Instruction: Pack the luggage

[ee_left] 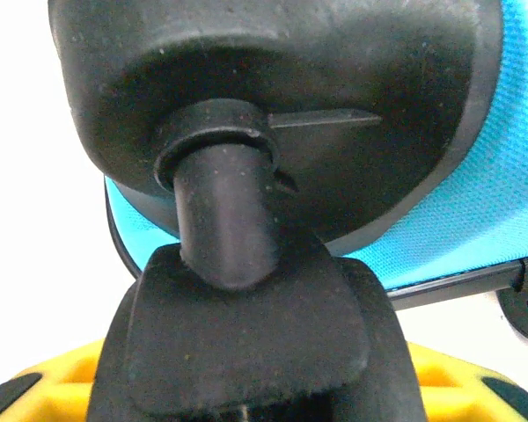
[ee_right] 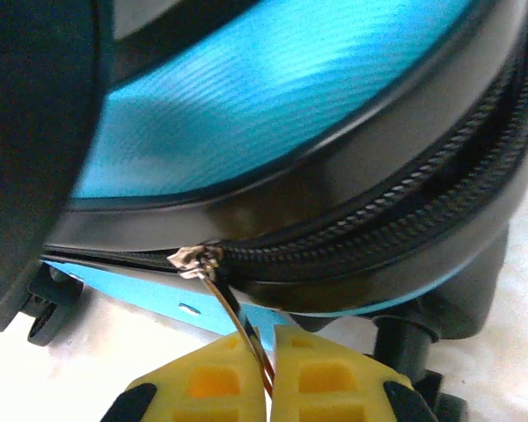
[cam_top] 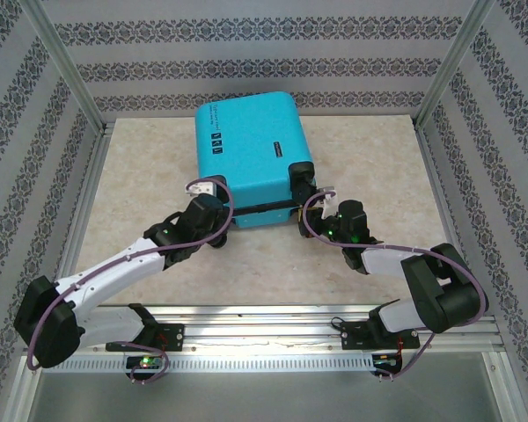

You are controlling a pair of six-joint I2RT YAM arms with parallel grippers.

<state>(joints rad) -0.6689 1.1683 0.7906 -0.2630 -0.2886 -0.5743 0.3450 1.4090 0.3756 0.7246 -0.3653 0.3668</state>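
The luggage (cam_top: 246, 154) is a turquoise hard-shell suitcase lying partly unzipped at the back middle of the table. My left gripper (cam_top: 213, 220) is at its near left corner. In the left wrist view a black wheel (ee_left: 246, 352) on its stem fills the gap between the yellow fingers (ee_left: 462, 378), under the turquoise shell (ee_left: 475, 193). My right gripper (cam_top: 315, 204) is at the near right corner. There its yellow jaws (ee_right: 271, 378) are shut on the thin zipper pull (ee_right: 242, 321), which hangs from the silver slider (ee_right: 194, 259) on the black zipper track.
The beige table top (cam_top: 141, 176) is bounded by aluminium posts (cam_top: 66, 66) and patterned walls. A metal rail (cam_top: 264, 321) carries both arm bases at the near edge. Another black wheel (ee_right: 414, 343) sits close to my right gripper.
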